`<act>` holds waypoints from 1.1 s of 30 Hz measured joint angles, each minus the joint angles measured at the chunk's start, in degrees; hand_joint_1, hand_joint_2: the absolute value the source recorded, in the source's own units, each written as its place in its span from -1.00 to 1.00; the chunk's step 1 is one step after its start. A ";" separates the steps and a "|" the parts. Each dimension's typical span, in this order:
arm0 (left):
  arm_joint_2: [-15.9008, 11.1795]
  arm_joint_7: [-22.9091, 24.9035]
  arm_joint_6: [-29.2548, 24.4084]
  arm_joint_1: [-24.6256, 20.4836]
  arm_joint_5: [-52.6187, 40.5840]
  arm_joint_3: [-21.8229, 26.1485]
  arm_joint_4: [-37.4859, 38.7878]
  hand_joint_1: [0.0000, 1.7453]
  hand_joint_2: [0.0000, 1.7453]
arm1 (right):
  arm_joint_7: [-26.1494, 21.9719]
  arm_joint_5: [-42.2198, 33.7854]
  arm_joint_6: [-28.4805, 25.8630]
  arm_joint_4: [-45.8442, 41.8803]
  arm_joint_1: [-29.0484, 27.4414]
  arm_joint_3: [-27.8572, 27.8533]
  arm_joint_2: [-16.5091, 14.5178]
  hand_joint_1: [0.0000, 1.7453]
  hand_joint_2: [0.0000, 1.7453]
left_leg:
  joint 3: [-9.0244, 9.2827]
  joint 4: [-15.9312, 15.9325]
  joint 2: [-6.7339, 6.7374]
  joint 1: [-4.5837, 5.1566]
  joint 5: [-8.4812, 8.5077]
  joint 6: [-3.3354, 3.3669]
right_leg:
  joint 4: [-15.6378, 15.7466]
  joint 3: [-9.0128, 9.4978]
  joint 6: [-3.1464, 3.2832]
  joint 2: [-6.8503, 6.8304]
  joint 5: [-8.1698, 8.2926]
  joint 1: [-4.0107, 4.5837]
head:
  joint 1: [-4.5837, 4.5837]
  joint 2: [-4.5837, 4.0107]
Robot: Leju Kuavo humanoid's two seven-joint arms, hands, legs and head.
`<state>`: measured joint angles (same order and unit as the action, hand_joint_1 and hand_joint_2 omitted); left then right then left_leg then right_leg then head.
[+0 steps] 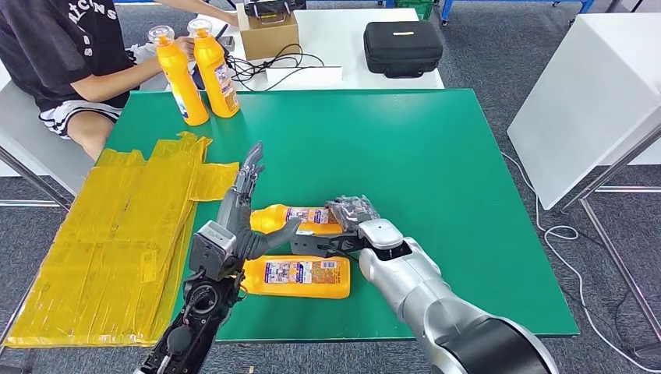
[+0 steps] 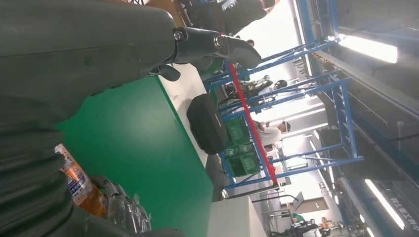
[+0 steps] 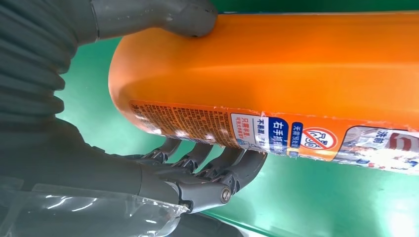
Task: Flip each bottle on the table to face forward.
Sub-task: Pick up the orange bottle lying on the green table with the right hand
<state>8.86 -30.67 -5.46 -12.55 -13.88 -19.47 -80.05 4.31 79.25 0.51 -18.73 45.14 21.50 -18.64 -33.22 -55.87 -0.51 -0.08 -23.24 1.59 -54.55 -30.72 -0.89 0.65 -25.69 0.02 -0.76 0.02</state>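
Now, in the lower middle of the head view, two orange bottles lie on their sides on the green counter (image 1: 436,156). The far lying bottle (image 1: 300,218) is held by the right hand (image 1: 351,226): in the right wrist view its thumb (image 3: 163,15) presses on one side of the orange body (image 3: 306,64) and its dark fingers (image 3: 217,168) curl under the other side, just below the label. The near lying bottle (image 1: 300,276) rests with its printed label upward, just below the first one in the frame. The left hand (image 1: 242,210) stands at the left end of both bottles; its fingers are stretched and a little spread, pointing toward the upper part of the frame, and its thumb reaches to the right toward the far bottle, but I cannot tell if it touches. At the upper left, two more orange bottles (image 1: 195,74) stand upright at the counter edge, close to a seated person (image 1: 62,54). A yellow sheet (image 1: 117,241) covers the left side of the counter. A black case (image 1: 401,47) lies on the white table behind.
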 joint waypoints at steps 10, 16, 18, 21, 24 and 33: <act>-0.01 -0.12 0.02 0.29 0.00 -0.17 -0.01 -1.00 1.00 | 1.05 0.61 0.04 0.07 0.01 0.22 0.05 0.76 1.00 | 0.08 0.00 0.00 0.00 0.00 0.00 | 0.00 0.06 0.00 0.00 0.00 0.00 | 0.00 0.00; 0.00 0.02 0.04 0.28 -0.07 -0.24 0.03 -1.00 1.00 | 4.49 1.21 3.67 0.24 0.42 0.46 0.05 0.73 1.00 | 0.24 0.00 0.00 0.00 -0.01 0.00 | 0.02 0.20 0.01 0.00 -0.01 0.00 | 0.00 0.00; 0.06 0.21 0.04 0.27 -0.09 -0.24 0.11 -1.00 1.00 | 5.51 1.23 4.94 0.24 0.62 0.46 0.03 0.78 1.00 | 0.31 0.01 -0.01 0.00 -0.01 0.00 | 0.03 0.27 0.01 -0.01 -0.02 -0.01 | 0.01 0.00; 0.12 0.45 0.04 0.27 -0.10 -0.24 0.22 -1.00 1.00 | 5.94 0.92 5.45 0.24 0.72 0.44 0.02 0.87 1.00 | 0.38 0.01 -0.01 0.00 -0.01 0.00 | 0.03 0.36 0.02 -0.01 -0.02 -0.01 | 0.01 0.00; 0.12 0.49 0.04 0.27 -0.10 -0.24 0.40 -1.00 1.00 | 5.96 0.70 5.46 0.24 0.72 0.39 0.02 0.90 1.00 | 0.44 0.01 -0.01 0.00 -0.01 0.00 | 0.03 0.42 0.02 -0.01 -0.02 -0.01 | 0.00 0.00; 0.12 0.58 0.13 0.19 -0.08 -0.24 1.54 -1.00 1.00 | 5.96 0.69 5.37 0.24 0.60 0.36 -0.07 0.92 1.00 | 0.57 0.01 0.00 0.00 -0.01 0.00 | 0.03 0.54 0.02 -0.01 -0.02 -0.01 | 0.00 0.00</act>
<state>8.98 -30.09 -5.34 -12.36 -13.96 -19.72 -78.52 10.27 79.94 5.88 -18.49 45.74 21.86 -18.71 -32.65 -55.86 -0.52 -0.08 -23.25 1.59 -54.52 -30.17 -0.87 0.64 -25.72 0.02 -0.77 0.02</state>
